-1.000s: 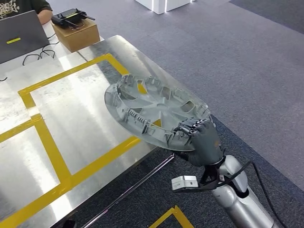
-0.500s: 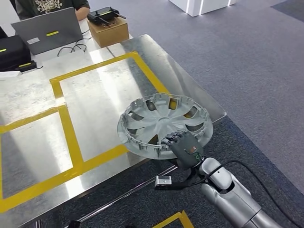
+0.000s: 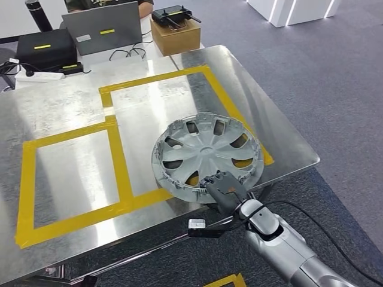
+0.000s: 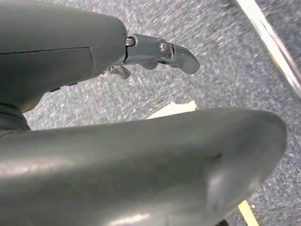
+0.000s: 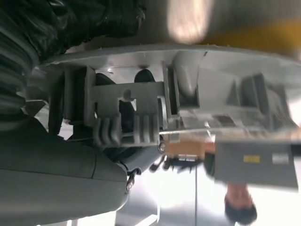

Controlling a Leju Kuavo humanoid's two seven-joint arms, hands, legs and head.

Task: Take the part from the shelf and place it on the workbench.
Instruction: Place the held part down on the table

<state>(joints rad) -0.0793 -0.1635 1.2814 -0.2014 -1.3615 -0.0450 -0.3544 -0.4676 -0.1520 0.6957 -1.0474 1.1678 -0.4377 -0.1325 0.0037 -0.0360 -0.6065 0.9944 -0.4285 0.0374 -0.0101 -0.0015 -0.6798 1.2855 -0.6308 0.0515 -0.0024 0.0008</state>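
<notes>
**One wheel cover over the metal workbench**

There is one grey wheel cover [image 3: 207,156], with its ribbed inner side up. It is over the near right part of the shiny metal workbench [image 3: 67,107], above the yellow tape line [image 3: 113,152]. I cannot tell if it touches the workbench. The right hand [image 3: 224,188] holds the near rim of the wheel cover, fingers curled over the edge. From the right wrist, the rim [image 5: 149,113] with its clips sits between thumb and fingers. The left hand [image 4: 142,155] is over grey carpet; its fingers look apart and it holds nothing.

Half a second ago the whole picture was turned more to the left, so the camera moved. The wheel cover now lies flatter.

Beyond the workbench stand one laptop [image 3: 103,27], one black box [image 3: 44,48] and one cardboard box [image 3: 176,34] with one black controller [image 3: 173,14] on top. One person sits behind the laptop.
</notes>
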